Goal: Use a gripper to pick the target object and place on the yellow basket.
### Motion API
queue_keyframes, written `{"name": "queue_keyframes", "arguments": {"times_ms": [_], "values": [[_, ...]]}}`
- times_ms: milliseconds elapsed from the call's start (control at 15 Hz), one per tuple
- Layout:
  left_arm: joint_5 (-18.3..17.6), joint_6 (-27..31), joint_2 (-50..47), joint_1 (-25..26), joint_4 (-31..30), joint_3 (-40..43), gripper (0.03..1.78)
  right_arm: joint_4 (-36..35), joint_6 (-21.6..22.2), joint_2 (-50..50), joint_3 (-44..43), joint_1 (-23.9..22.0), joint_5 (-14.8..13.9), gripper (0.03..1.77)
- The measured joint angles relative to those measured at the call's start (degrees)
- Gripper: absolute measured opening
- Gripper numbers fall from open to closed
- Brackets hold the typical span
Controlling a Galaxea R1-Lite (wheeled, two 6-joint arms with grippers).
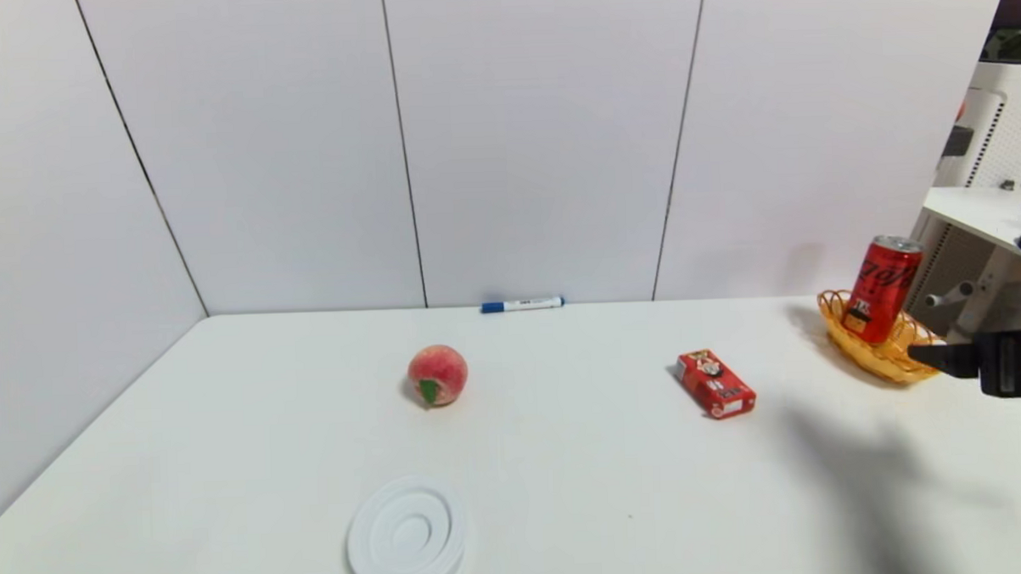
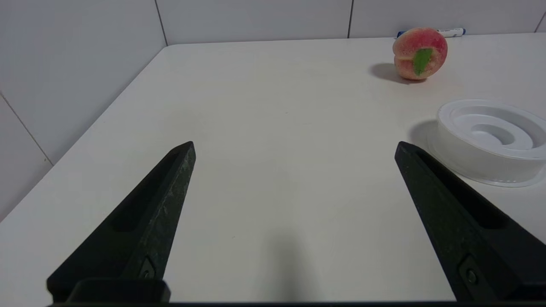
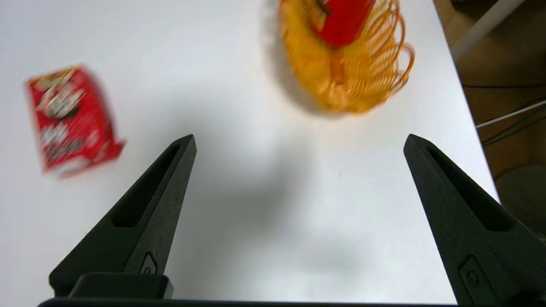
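The tall red can [image 1: 882, 289] stands upright inside the yellow basket [image 1: 891, 357] at the table's far right. In the right wrist view the can [image 3: 344, 19] and basket [image 3: 345, 76] lie ahead of the fingers. My right gripper [image 1: 927, 355] hovers just right of and in front of the basket, open and holding nothing; in its own view the right gripper [image 3: 299, 140] is over bare table, clear of the basket. My left gripper [image 2: 294, 147] is open above the table's near left, out of the head view.
A small flat red carton [image 1: 715, 383] lies left of the basket. A peach [image 1: 437, 374] sits mid-table, a blue marker [image 1: 521, 304] lies by the back wall, and a white ridged disc [image 1: 407, 535] rests near the front edge. The table's right edge [image 3: 463, 98] runs beside the basket.
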Motion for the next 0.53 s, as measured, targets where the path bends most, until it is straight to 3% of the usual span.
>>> {"name": "queue_keyframes", "arguments": {"times_ms": [267,533], "values": [[0.02,-0.02,-0.02,0.0,0.0,0.0,1.69,-0.41,-0.02,-21.42,16.58,4.45,-1.01,1.69],[0.0,-0.05,-0.02,0.0,0.0,0.0,1.69,-0.02,0.52,-40.29,27.7,11.5,-5.86,1.69]]}}
